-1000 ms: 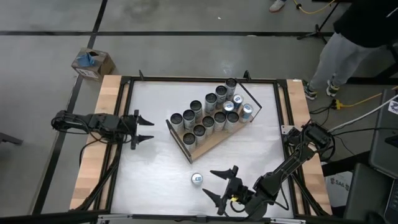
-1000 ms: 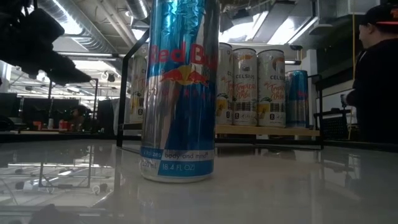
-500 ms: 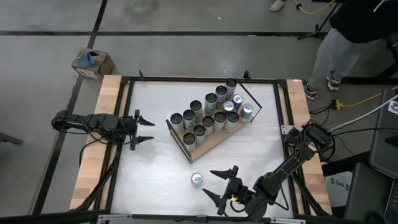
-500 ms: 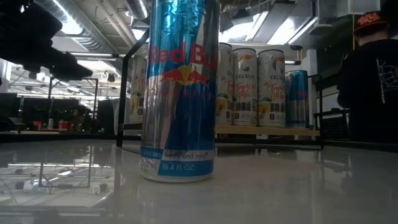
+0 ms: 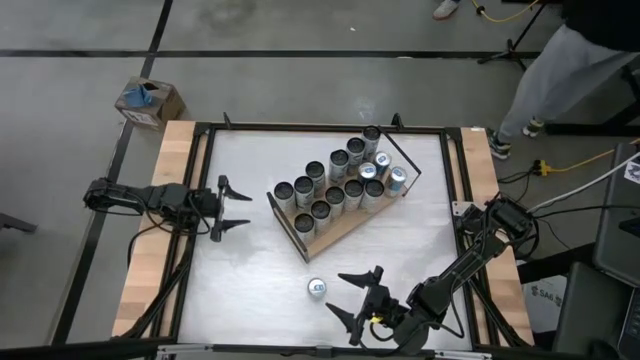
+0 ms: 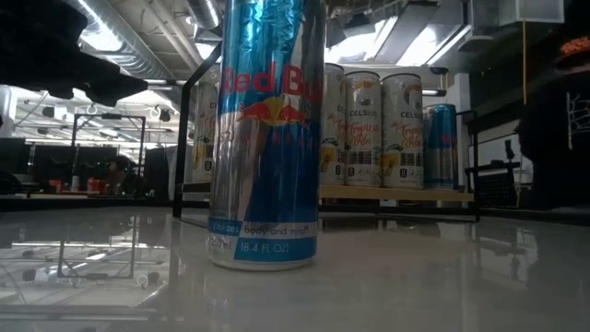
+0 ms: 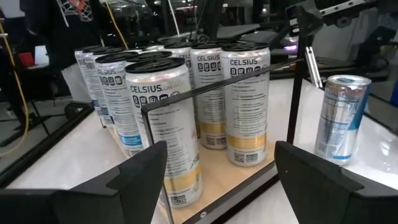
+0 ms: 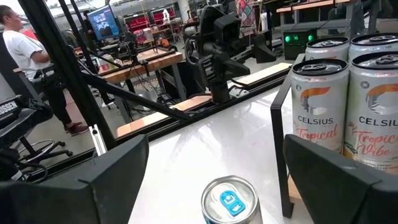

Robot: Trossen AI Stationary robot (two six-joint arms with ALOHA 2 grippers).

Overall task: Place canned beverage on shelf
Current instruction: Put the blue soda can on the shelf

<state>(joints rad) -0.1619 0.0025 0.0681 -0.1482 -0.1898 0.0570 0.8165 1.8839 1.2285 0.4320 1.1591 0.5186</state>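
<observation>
Blue/silver can stands upright on the white table, alone, near the front edge, well apart from the shelf. In the low view the can is right in front of the camera, label facing it, base flat on the table.

Right gripper sits just beside the can on its right side, fingers wide apart, nothing between them, not touching the can. Right wrist view: can top w/ blue tab lies between the two dark fingers, a bit ahead of them.

Shelf lies diagonally mid-table, wood board w/ a thin black wire frame round it. It carries approx. a dozen upright cans in two rows, mostly white-labelled, a few blue-topped ones at the far end. The near low corner of the board is bare wood.

Left gripper hovers at the table's left side, pointing at the shelf, near its left corner but apart from it; fingers apart, empty. Left wrist view: white cans behind the frame bar, blue can farther off on the table.

Person stands beyond the table's far right corner. Cardboard box on the floor past the far left corner.
</observation>
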